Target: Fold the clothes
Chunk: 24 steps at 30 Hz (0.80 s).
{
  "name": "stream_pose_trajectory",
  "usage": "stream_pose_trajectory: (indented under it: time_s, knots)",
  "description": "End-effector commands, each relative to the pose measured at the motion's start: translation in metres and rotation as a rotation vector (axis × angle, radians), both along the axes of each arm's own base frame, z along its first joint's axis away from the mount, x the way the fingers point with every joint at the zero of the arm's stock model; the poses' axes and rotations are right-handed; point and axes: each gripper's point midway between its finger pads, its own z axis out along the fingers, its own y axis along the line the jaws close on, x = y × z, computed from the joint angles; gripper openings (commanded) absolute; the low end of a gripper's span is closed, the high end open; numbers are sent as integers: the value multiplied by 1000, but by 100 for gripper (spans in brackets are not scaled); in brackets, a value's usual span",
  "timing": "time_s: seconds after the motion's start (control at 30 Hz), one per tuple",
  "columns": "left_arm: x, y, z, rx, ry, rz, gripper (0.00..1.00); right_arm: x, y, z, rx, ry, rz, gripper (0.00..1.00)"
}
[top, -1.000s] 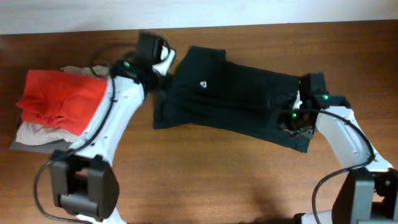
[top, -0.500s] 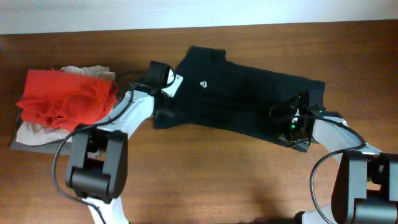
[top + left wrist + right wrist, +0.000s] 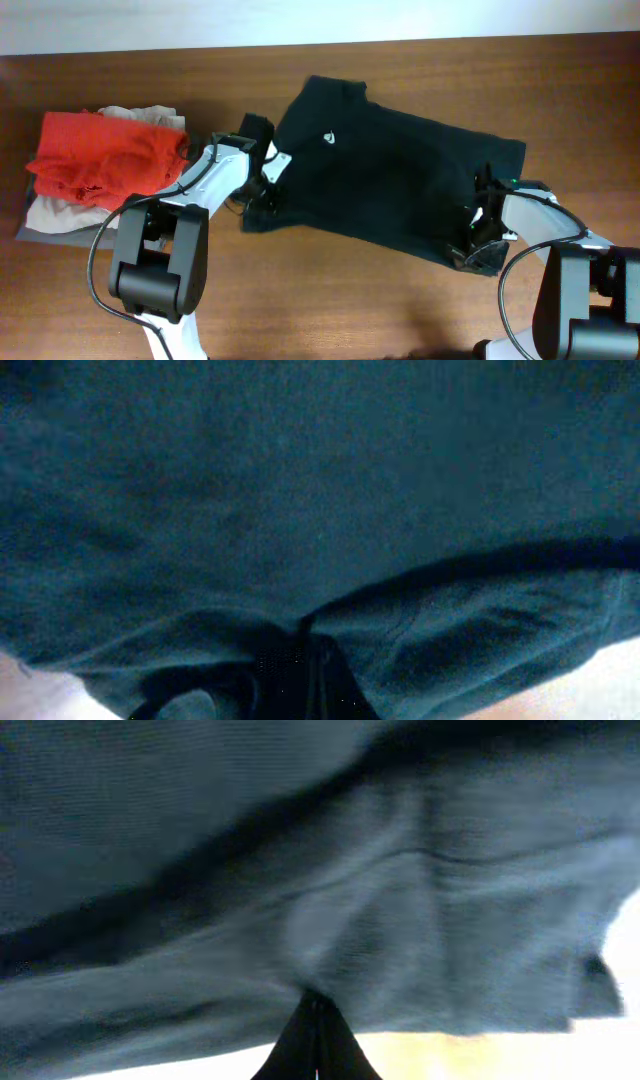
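Note:
The clothes, a black T-shirt [image 3: 385,180] with a small white logo [image 3: 328,138], lie spread across the middle of the wooden table. My left gripper [image 3: 262,192] is at the shirt's left edge, shut on a pinch of the dark fabric [image 3: 320,510]. In the left wrist view its fingertips [image 3: 310,655] are buried in folds of cloth. At the shirt's lower right corner, my right gripper [image 3: 478,240] is shut on the hem. The right wrist view shows both of that gripper's fingers [image 3: 316,1010] pressed together, with the cloth [image 3: 300,870] bunched at their tips.
A red folded garment [image 3: 100,160] lies on beige and grey folded garments [image 3: 45,212] at the table's left side. Bare wooden table [image 3: 330,300] runs along the near edge. Both arm bases stand at the near corners.
The left gripper has slid toward the near side along the shirt's left edge and shut on it. The right gripper has moved nearer with the hem, and the shirt's lower edge has shifted.

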Motion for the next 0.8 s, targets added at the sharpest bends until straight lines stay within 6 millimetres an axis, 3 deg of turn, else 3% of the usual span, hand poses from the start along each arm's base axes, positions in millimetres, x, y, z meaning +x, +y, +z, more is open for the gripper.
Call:
stream_pose_trajectory:
  time_s: [0.0, 0.3, 0.47, 0.53, 0.63, 0.7, 0.77]
  knots:
    - [-27, 10, -9, 42, 113, 39, 1, -2, -30, 6, -173, 10, 19, 4]
    - [-62, 20, -2, 92, 262, 71, 1, -9, -32, 16, -183, 56, 27, 4]
    - [-57, 18, 9, 79, 227, 71, 1, -5, -32, 18, -186, 32, 25, 4]
    - [-48, 13, 25, 48, 174, 72, 1, 2, -32, 24, -186, -4, 32, 4]
    - [-19, 1, 76, -29, 5, 69, 7, 22, -27, 48, -151, -128, 74, 12]
    - [0, -5, 109, -70, -120, 67, 14, 36, -20, 67, -116, -218, 82, 36]
    - [21, -10, 138, -108, -260, 66, 28, 48, -16, 86, -95, -308, 77, 50]
